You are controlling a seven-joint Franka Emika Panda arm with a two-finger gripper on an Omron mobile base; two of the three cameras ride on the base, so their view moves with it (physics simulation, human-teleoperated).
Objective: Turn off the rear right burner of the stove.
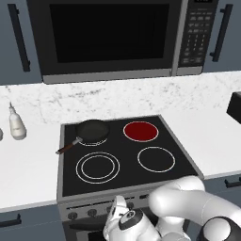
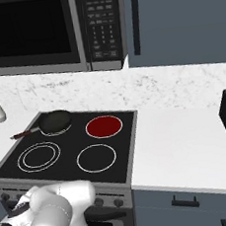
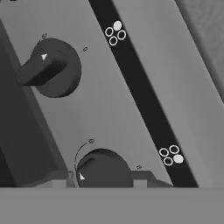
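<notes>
Black glass forms the top of the stove (image 1: pixel 124 157), which is set into a white counter (image 2: pixel 189 151) below a microwave (image 1: pixel 113 37). At the stove's rear right corner the rear right burner (image 1: pixel 140 131) is seen as a solid red disc inside a thin white ring. A dark frying pan (image 1: pixel 92 131) is laid on the rear left corner, its handle pointing out over the left edge. A pale bottle (image 1: pixel 17 124) is stood on the counter, well apart from the stove's left edge. Along the grey front panel a row of knobs is fitted. In the hand view, one knob (image 3: pixel 50 68) is seen higher up and another knob (image 3: pixel 103 169) lies at the bottom edge, just beside the fingertips (image 3: pixel 142 178). Whether the fingers are wide or narrow cannot be told.
</notes>
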